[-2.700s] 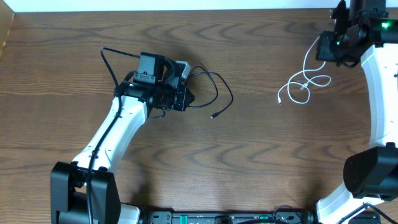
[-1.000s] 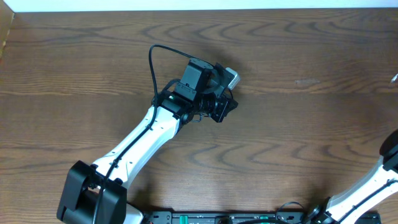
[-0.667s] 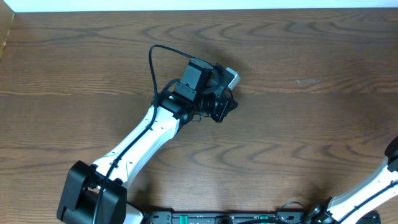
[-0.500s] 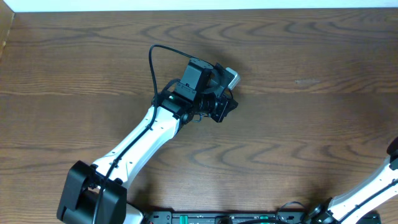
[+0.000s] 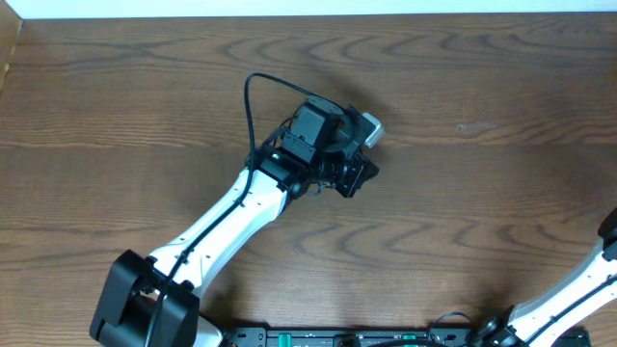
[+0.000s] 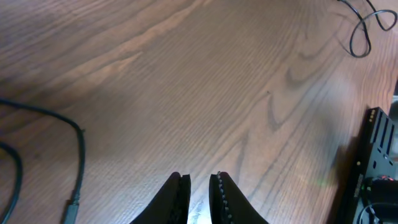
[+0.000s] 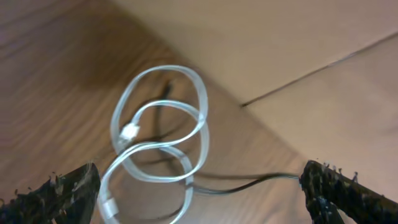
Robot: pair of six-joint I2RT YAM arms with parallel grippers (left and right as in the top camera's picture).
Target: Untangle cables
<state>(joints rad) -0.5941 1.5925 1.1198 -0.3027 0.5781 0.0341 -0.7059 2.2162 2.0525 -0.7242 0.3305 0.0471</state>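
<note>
The left arm (image 5: pixel 241 207) has shifted right, and the right gripper (image 7: pixel 202 186) has spread wide over the coiled white cable (image 7: pixel 203 118). We see the left gripper (image 6: pixel 199 199) stay nearly pressed together, seemingly on nothing. The black cable (image 6: pixel 81 152) lies on the table (image 6: pixel 205 81) beside it.

a dark brown wooden table (image 5: pixel 463 222) with wavy grain fills the scene. a white strip (image 5: pixel 289 8) runs along its far edge, and a black rail (image 5: pixel 337 338) lies along the near edge.
</note>
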